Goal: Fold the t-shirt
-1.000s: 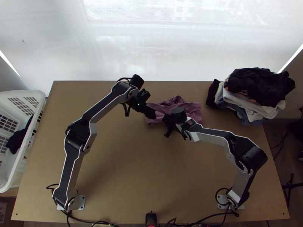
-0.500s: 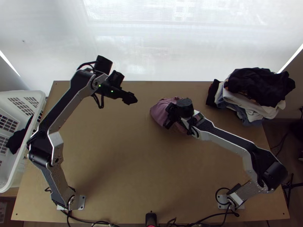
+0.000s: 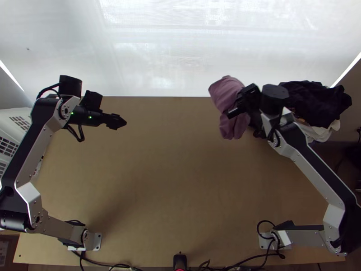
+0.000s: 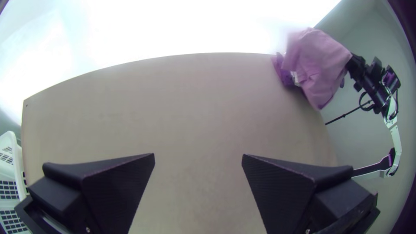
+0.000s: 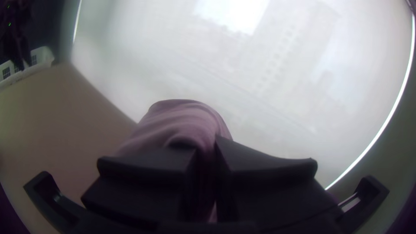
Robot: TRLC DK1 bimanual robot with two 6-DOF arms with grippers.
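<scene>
A mauve t-shirt (image 3: 224, 95) is clasped, bunched, between the nearly closed fingers of the right gripper (image 3: 238, 104), its loose folds draped past their tips; behind those fingers, a heap of clothes (image 3: 318, 101) is stacked; well apart, the left gripper (image 3: 119, 122) is held above the table (image 3: 180, 180), its fingers (image 4: 119, 186) spread wide; behind them, a white basket (image 3: 22, 114) is seen

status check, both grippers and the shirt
left black two-fingered gripper: jaws open, empty, over the light wooden table; right black gripper: jaws clamped on the bunched pink-purple t-shirt, held up beside the clothes pile
</scene>
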